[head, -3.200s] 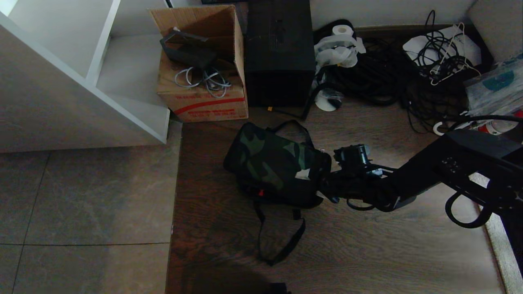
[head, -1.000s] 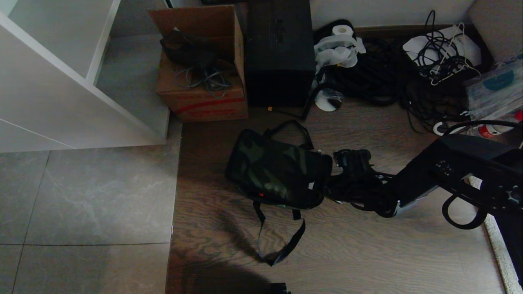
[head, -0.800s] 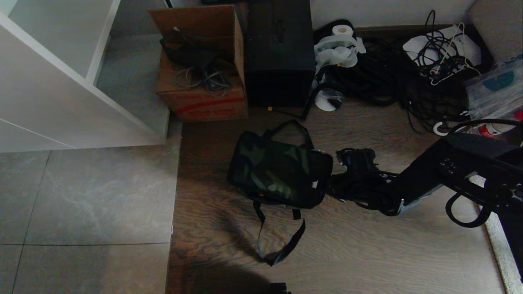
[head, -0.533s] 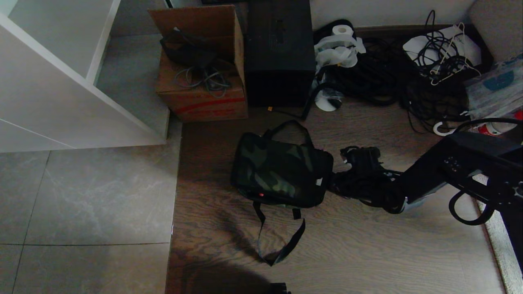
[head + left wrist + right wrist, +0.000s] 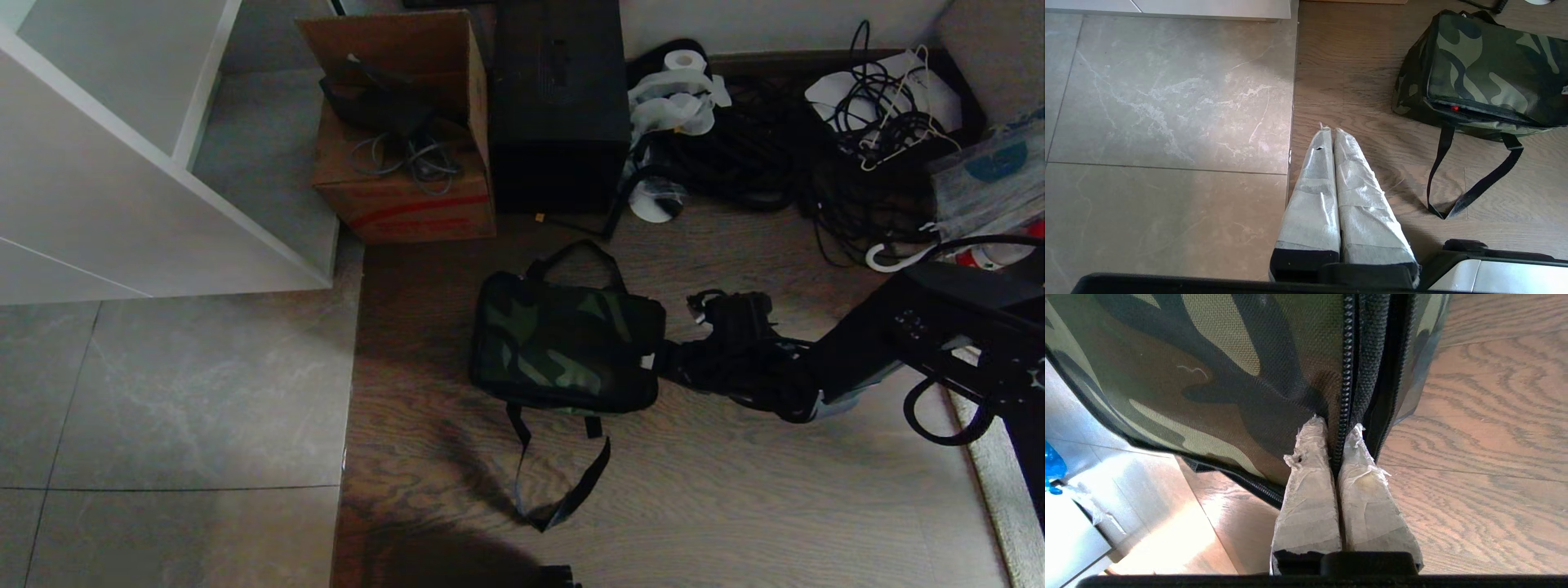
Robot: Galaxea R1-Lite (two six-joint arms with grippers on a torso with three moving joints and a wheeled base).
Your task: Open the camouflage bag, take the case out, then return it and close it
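The camouflage bag (image 5: 563, 343) lies flat on the wooden floor, its black strap handles trailing front and back. My right gripper (image 5: 660, 363) reaches in from the right at floor level. In the right wrist view it (image 5: 1337, 430) is shut on the black zip edging (image 5: 1348, 355) at the right end of the bag (image 5: 1220, 363). The case is hidden. A small red spot (image 5: 1455, 108) shows in the zip slit on the near side of the bag (image 5: 1486, 77). My left gripper (image 5: 1329, 131) hangs parked and shut above the floor, left of the bag, holding nothing.
A brown cardboard box (image 5: 404, 155) with cables and a tall black box (image 5: 559, 106) stand behind the bag. Tangled black cables (image 5: 784, 155) and a paper roll (image 5: 682, 61) fill the back right. A white cabinet (image 5: 122, 180) stands at the left over grey tiles.
My right arm has drawn back to the right with the zip edge in its grip. The bag has slid a little to the right and sunk flatter.
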